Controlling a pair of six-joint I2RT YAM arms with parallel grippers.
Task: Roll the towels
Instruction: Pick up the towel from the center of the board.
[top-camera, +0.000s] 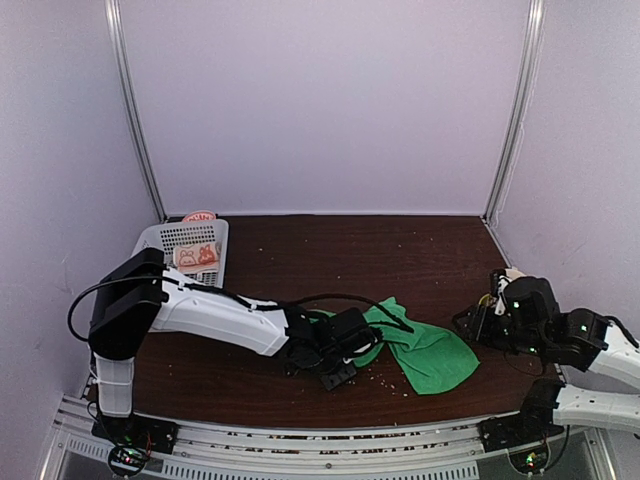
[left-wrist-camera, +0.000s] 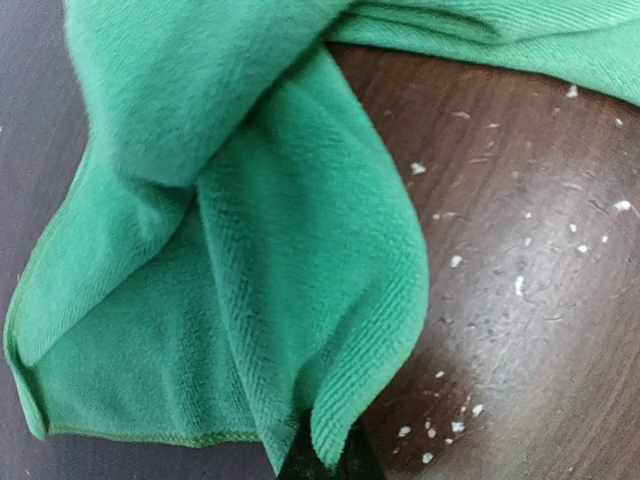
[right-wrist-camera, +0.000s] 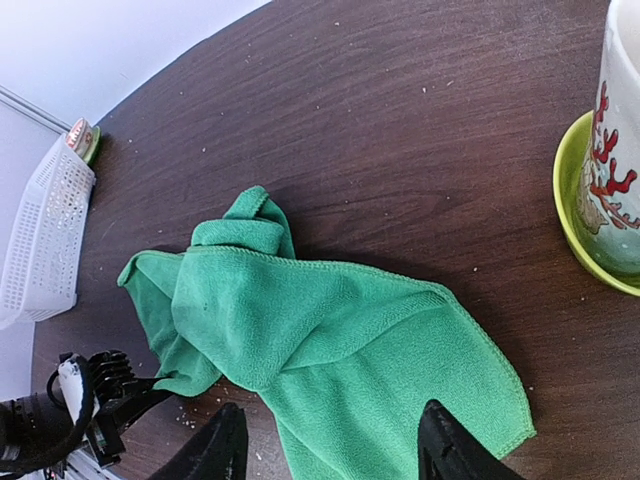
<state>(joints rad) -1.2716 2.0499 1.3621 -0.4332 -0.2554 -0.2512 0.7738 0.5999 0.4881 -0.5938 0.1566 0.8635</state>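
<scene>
The bright green towel (top-camera: 425, 352) lies crumpled on the dark wooden table, right of centre. It also shows in the left wrist view (left-wrist-camera: 250, 230) and the right wrist view (right-wrist-camera: 330, 330). My left gripper (top-camera: 352, 350) is at its left end, shut on a fold of its edge (left-wrist-camera: 325, 455). My right gripper (top-camera: 476, 322) is open; its fingers (right-wrist-camera: 215, 450) straddle the towel's near right part from above, apart from it. The pinkish-beige towel with orange figures (top-camera: 197, 256) sits folded in the white basket (top-camera: 165, 238) at the back left.
A white cup with a red pattern (right-wrist-camera: 622, 150) stands on a yellow-green saucer (right-wrist-camera: 580, 215) right beside my right gripper, mostly hidden behind the arm in the top view. A small red-topped object (top-camera: 200, 215) sits behind the basket. White crumbs dot the table.
</scene>
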